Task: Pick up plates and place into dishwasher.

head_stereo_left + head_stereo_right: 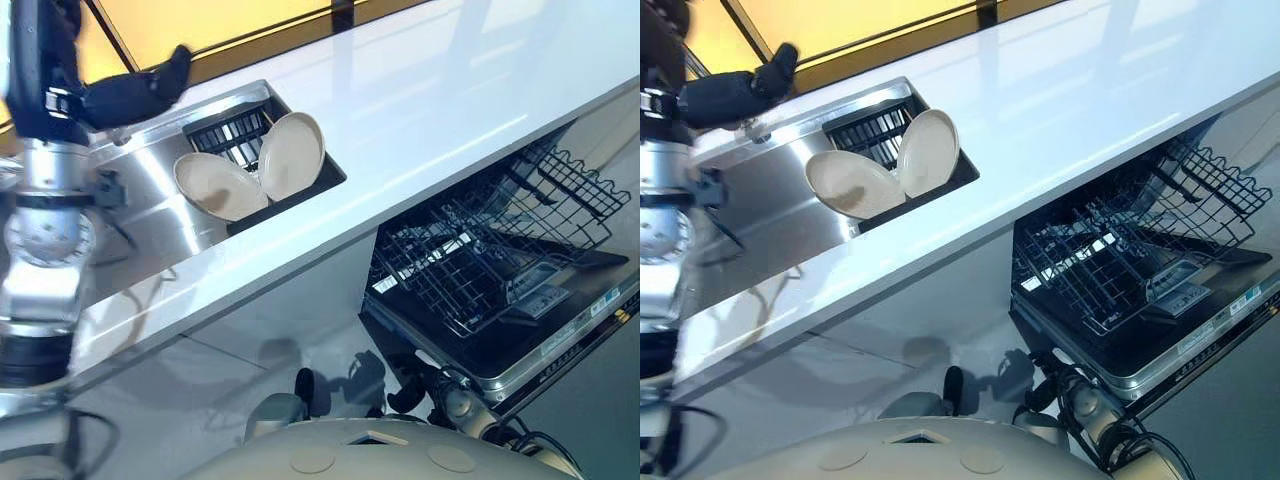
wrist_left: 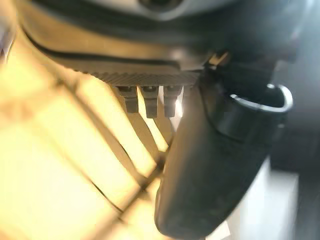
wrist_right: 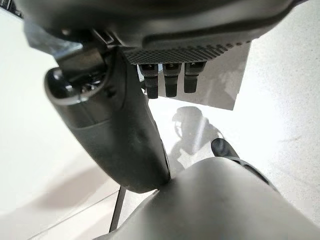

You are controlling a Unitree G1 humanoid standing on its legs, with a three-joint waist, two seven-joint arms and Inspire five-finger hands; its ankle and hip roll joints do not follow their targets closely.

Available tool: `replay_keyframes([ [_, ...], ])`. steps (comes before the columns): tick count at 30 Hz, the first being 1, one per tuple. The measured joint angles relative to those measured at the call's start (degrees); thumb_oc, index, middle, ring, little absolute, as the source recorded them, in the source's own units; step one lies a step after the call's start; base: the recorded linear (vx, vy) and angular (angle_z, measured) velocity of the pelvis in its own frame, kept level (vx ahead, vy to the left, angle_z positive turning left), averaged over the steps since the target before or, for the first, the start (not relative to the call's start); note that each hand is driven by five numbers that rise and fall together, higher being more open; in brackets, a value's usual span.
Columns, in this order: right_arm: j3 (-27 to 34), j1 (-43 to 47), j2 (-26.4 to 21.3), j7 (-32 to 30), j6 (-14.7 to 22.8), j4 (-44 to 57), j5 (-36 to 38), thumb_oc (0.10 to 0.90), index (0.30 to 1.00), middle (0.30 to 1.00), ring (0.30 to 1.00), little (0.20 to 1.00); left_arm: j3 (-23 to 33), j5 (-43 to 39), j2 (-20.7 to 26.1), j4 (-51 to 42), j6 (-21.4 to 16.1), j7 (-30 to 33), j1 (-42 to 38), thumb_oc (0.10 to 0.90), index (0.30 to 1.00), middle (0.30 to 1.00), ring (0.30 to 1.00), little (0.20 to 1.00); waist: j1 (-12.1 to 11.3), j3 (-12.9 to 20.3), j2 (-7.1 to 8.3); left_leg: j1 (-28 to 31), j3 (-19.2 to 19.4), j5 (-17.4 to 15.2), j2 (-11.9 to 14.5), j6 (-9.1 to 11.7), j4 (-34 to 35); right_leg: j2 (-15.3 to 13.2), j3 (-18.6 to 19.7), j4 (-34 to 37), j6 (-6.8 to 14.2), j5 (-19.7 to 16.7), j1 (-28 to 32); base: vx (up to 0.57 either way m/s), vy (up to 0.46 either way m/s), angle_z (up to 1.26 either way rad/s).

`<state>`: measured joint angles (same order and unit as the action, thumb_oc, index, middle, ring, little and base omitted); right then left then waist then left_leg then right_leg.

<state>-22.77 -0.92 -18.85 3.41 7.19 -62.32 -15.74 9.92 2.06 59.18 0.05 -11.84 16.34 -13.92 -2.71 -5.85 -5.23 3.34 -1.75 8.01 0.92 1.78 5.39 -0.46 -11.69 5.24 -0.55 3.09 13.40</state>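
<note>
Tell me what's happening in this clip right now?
A humanoid robot stands at a white counter with two cream plates propped on edge in a dark rack inside the steel sink. Its left robot hand is raised above the sink's far edge, open and holding nothing, not yet touching a plate. The right robot hand hangs low over the floor, also empty. The dishwasher is open, with its wire rack pulled out and no plates in it.
</note>
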Motion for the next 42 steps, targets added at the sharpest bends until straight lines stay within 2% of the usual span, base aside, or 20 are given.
replay_keyframes([
  [2, 0.54, -0.81, -0.37, 0.81, 0.01, 0.03, -0.04, 0.8, 0.9, 0.9, 0.9, 0.9, 0.12, 5.12, 4.43, 5.6, -0.81, 0.66, 0.19, 0.8, 0.9, 0.9, 0.9, 0.9, -0.11, 1.07, -0.03, 0.0, 0.08, -0.07, -0.16, -0.06, 0.02, -0.16, 0.03, 0.0, 0.01, 0.01, -0.02, 0.02, 0.067, -0.02],
  [6, 0.54, -1.39, -0.48, 1.38, 0.04, 0.08, -0.17, 0.8, 0.9, 0.9, 0.9, 0.9, -0.41, 15.82, 10.6, 8.55, -2.54, 0.02, 2.1, 0.8, 0.9, 0.9, 0.9, 0.9, -0.23, 1.71, 1.01, -0.03, -0.04, 0.09, -0.27, -0.27, 0.04, -0.24, -0.02, -0.01, 0.01, 0.01, 0.03, 0.01, 0.059, 0.03],
  [9, 0.53, -1.5, -0.88, 2.44, 0.05, 0.44, -0.22, 0.8, 0.9, 0.9, 0.9, 0.9, -3.74, 24.38, 15.65, 9.43, -5.14, -2.4, 2.36, 0.8, 0.9, 0.9, 0.9, 0.9, -0.11, 2.09, 1.65, -0.05, 0.03, -0.01, -0.39, -0.15, 0.04, -0.35, -0.06, -0.01, 0.06, -0.01, 0.09, 0.01, 0.05, 0.03],
  [11, 0.54, -1.53, -1.16, 3.05, 0.06, 0.83, -0.21, 0.8, 0.9, 0.9, 0.9, 0.9, -5.79, 27.45, 16.79, 9.17, -6.43, -3.76, 2.35, 0.8, 0.9, 0.9, 0.9, 0.9, -0.03, 2.11, 1.64, -0.09, 0.08, 0.03, -0.42, -0.2, 0.05, -0.37, -0.01, -0.02, 0.13, -0.01, 0.07, 0.01, 0.035, 0.0],
  [16, 0.54, -1.88, -1.52, 3.48, 0.04, 1.87, -0.21, 0.8, 0.9, 0.9, 0.9, 0.9, -10.82, 30.94, 17.4, 8.51, -8.58, -9.69, 2.34, 0.8, 0.9, 0.9, 0.9, 0.9, 0.26, 2.13, 1.59, -0.09, 0.18, 0.08, -0.78, -0.28, 0.04, -0.44, -0.02, -0.18, 0.16, -0.04, -0.03, 0.0, 0.013, 0.0],
  [20, 0.55, -1.86, -1.82, 3.74, 0.04, 2.12, -0.21, 0.8, 0.9, 0.9, 0.9, 0.9, -14.34, 32.06, 17.38, 8.5, -8.7, -13.77, 2.33, 0.8, 0.9, 0.9, 0.9, 0.9, 0.78, 2.14, 1.57, -0.06, 0.15, 0.42, -1.0, -0.78, 0.03, -0.66, -0.06, -0.21, 0.3, 0.05, 0.02, 0.0, 0.006, 0.01],
  [23, 0.56, -1.83, -1.97, 4.2, 0.04, 2.13, -0.33, 0.8, 0.9, 0.9, 0.9, 0.9, -14.82, 33.55, 16.57, 8.53, -9.17, -15.91, 2.33, 0.8, 0.9, 0.9, 0.9, 0.9, 1.07, 2.13, 1.59, -0.05, 0.15, 0.4, -1.03, -0.81, 0.03, -0.74, -0.06, -0.16, 0.34, 0.07, 0.04, 0.0, 0.0, 0.0],
  [32, 1.59, -1.87, -2.18, 4.4, 0.06, 2.14, -1.3, 0.8, 0.9, 0.9, 0.9, 0.9, -16.31, 35.12, 15.43, 8.72, -9.65, -17.55, 2.33, 0.8, 0.9, 0.9, 0.9, 0.9, 1.51, 2.14, 1.55, 0.1, 0.26, 0.39, -1.0, -0.81, 0.04, -0.68, 0.05, -0.24, 0.35, 0.08, 0.1, 0.0, 0.0, 0.0],
  [36, 1.98, -2.1, -2.24, 4.41, 0.15, 2.14, -1.31, 0.8, 0.9, 0.9, 0.9, 0.9, -16.93, 36.74, 13.36, 9.96, -9.65, -18.12, 2.33, 0.8, 0.9, 0.9, 0.9, 0.9, 1.64, 2.15, 1.53, 0.14, 0.34, 0.4, -1.0, -0.82, 0.04, -0.69, 0.16, -0.28, 0.35, 0.08, 0.08, 0.0, 0.0, 0.0],
  [42, 1.99, -2.07, -2.23, 4.42, 0.34, 2.12, -1.31, 0.8, 0.9, 0.9, 0.9, 0.9, -19.61, 38.59, 12.95, 10.0, -9.66, -19.89, 2.25, 0.8, 0.9, 0.9, 0.9, 0.9, 2.18, 2.16, 1.52, 0.18, 0.38, 0.39, -0.97, -0.82, 0.04, -0.7, 0.21, -0.28, 0.35, 0.08, 0.08, 0.0, 0.0, 0.0],
])
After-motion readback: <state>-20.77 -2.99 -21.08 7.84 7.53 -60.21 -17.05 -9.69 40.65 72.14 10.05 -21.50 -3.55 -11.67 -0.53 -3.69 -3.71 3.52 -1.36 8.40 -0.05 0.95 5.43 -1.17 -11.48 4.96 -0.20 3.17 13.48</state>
